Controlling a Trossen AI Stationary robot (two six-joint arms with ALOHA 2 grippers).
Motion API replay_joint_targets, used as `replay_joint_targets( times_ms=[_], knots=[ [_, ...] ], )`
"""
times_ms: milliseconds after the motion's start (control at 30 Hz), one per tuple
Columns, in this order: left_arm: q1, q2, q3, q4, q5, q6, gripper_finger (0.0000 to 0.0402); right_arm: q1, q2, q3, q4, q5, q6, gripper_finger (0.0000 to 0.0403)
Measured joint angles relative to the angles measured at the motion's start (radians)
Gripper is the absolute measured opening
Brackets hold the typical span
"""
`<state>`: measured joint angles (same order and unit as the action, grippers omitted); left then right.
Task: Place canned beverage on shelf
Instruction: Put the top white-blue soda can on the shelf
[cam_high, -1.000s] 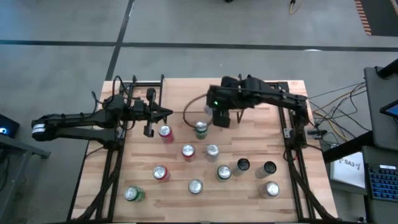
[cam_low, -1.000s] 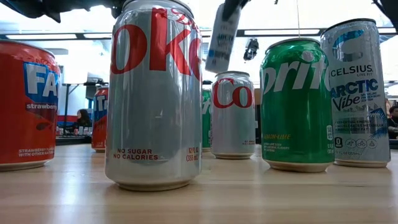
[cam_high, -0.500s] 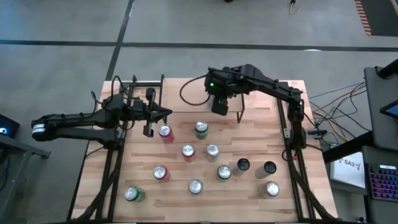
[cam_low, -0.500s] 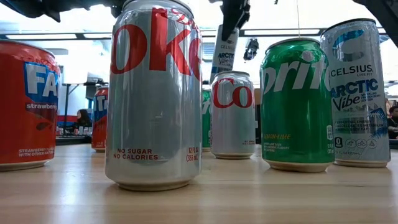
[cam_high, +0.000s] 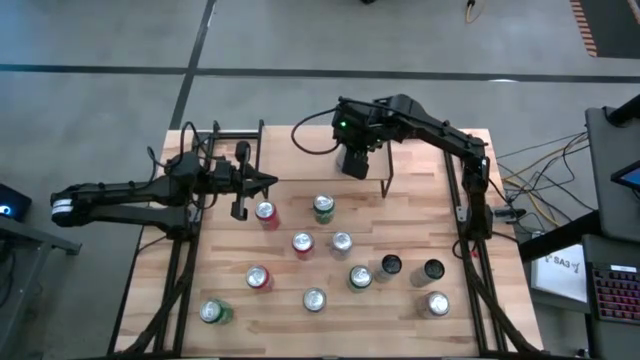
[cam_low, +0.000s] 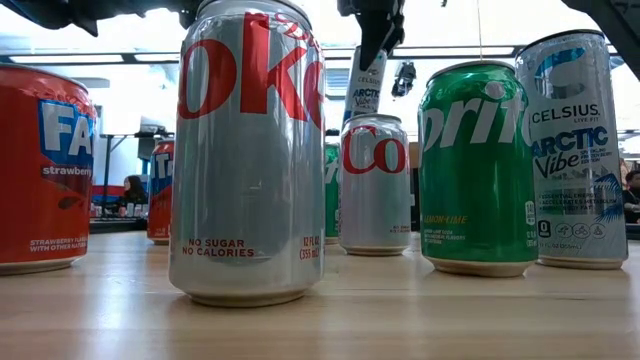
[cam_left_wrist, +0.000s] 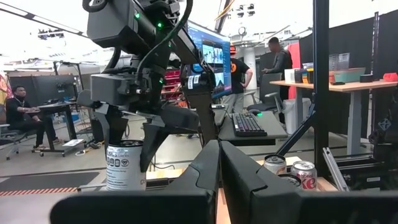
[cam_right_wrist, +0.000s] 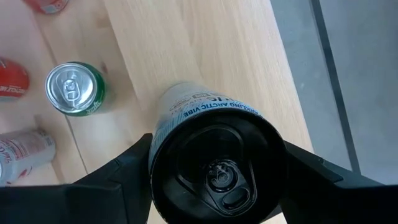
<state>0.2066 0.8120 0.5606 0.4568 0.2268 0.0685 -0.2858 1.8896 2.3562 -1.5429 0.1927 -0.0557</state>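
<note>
A tall slim can (cam_right_wrist: 214, 158) with a black lid and the words "Arctic Vibe" on its wall is held upright by the right gripper (cam_high: 353, 160), and it is carried above the far part of the table, over the shelf (cam_high: 400, 165), whose light board is seen under the arm with a thin black leg at its front edge. In the right wrist view the two dark fingers (cam_right_wrist: 118, 177) are pressed on opposite sides of the can, just under its lid, so the jaws are spread only as wide as the can and are closed on it. The can is gripped near its top, probably so that its bottom stays free to be set flat on the board. In the left wrist view the same can (cam_left_wrist: 125, 165) is seen hanging between the fingers with its bottom close to a light wood surface; whether it already touches cannot be told. In the low view it (cam_low: 364, 85) is seen raised above the cans that stand on the table. The other cans are spread over the near and middle part of the table (cam_high: 420, 320), some of them close together. The left gripper (cam_high: 268, 181) is kept over the left side of the table with its fingers pressed together and nothing between them, and it seems only to wait.
</note>
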Motion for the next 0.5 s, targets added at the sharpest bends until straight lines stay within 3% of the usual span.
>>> replay_joint_targets(
  times_ms=[500],
  knots=[
    [0.0, 0.0, 0.0, 0.002, 0.0, 0.008, 0.0, 0.001, 0.0, 0.0, 0.0, -0.002, -0.013, 0.0247]
  ],
)
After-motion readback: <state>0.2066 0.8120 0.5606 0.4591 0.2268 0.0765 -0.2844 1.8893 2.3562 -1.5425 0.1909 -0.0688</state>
